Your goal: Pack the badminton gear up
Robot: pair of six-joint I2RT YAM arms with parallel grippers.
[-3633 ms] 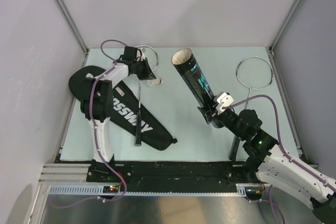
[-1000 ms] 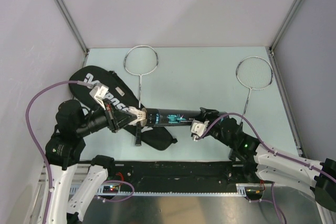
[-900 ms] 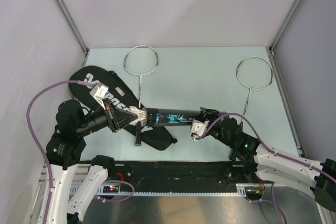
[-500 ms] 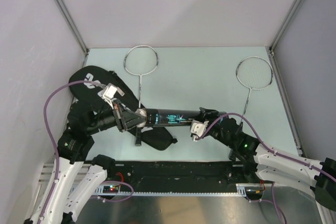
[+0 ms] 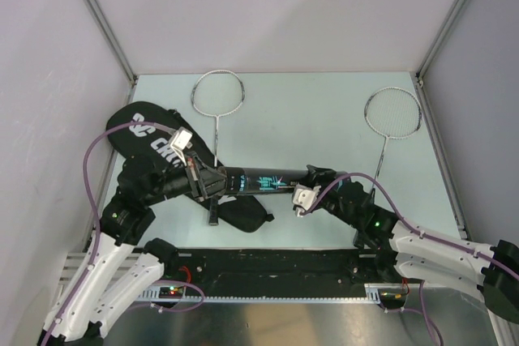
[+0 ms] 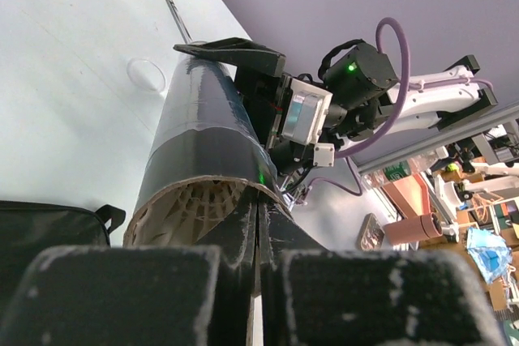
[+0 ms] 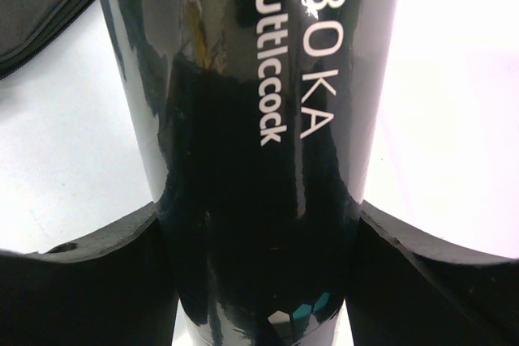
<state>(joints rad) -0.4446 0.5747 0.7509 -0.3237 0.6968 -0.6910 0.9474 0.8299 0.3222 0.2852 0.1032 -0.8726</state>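
Black glossy cylindrical tube [image 5: 263, 181], cardboard-rimmed, holds a white feathered shuttlecock [image 6: 199, 204].

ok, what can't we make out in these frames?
How many shuttlecocks sit in the tube: the left wrist view shows only feathers at the mouth, and the shut left pincer covers the rest.
The right racket handle: in the top view it is under the right arm.
The bag lettering, middle part: in the top view it is under the left arm.
The tube's ends: cut off by the edges of the right wrist view.
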